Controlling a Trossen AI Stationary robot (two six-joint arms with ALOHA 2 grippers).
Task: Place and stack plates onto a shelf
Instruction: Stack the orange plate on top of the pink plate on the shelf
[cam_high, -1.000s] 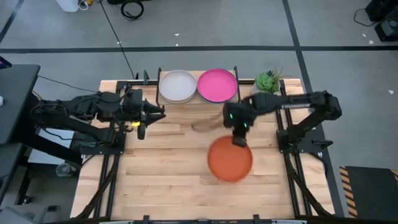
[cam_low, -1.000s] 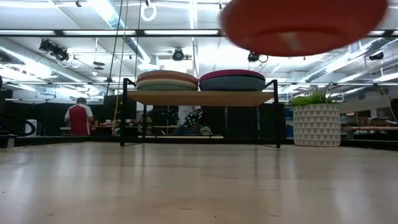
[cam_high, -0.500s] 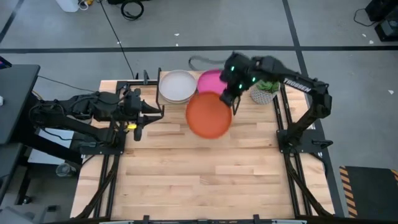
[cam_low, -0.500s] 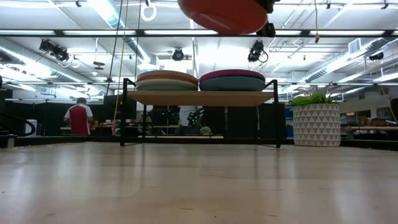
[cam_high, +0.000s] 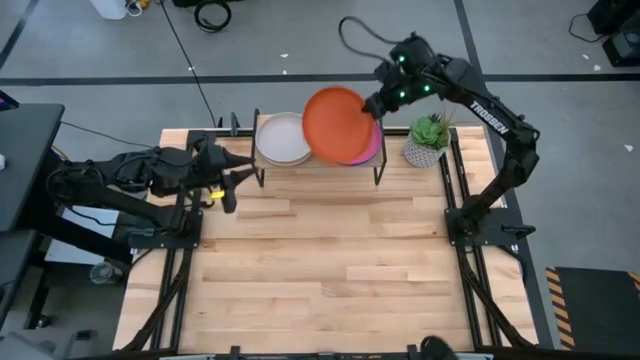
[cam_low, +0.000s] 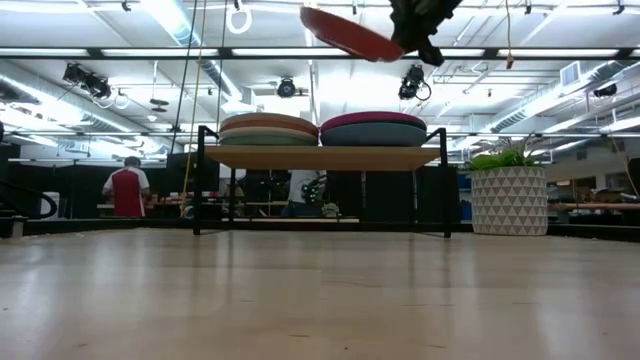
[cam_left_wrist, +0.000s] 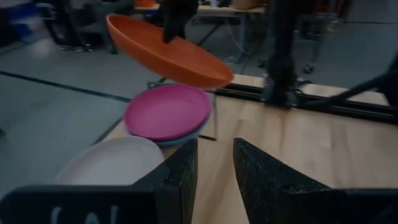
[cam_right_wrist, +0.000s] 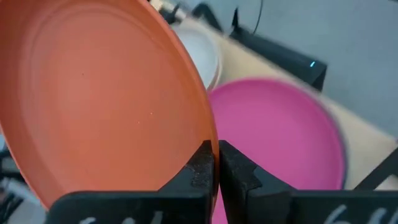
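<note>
Right gripper (cam_high: 374, 103): raised high above the shelf (cam_low: 320, 157), fingers (cam_right_wrist: 200, 165) clenched on the rim of the orange plate (cam_high: 337, 124). Plate held tilted in the air, over the gap between the two stacks and overlapping the magenta pink plate (cam_high: 368, 150); it touched neither stack. In the low view the plate was cut off by the top of the picture, and the gripper showed only as a dark shape.

Left gripper (cam_high: 229, 182): waited over the desk's left edge, just beside the shelf's left end, fingers (cam_left_wrist: 177, 180) apart and released, holding nothing.

Shelf: stood along the far edge of the desk (cam_high: 320, 270). Left stack topped by the cream-white plate (cam_high: 283, 139); right stack topped by the magenta pink plate. Lower plates showed only as thin rims in the low view; their count could not be told.

Potted plant (cam_high: 428, 138): at the far right corner, beside the shelf.
</note>
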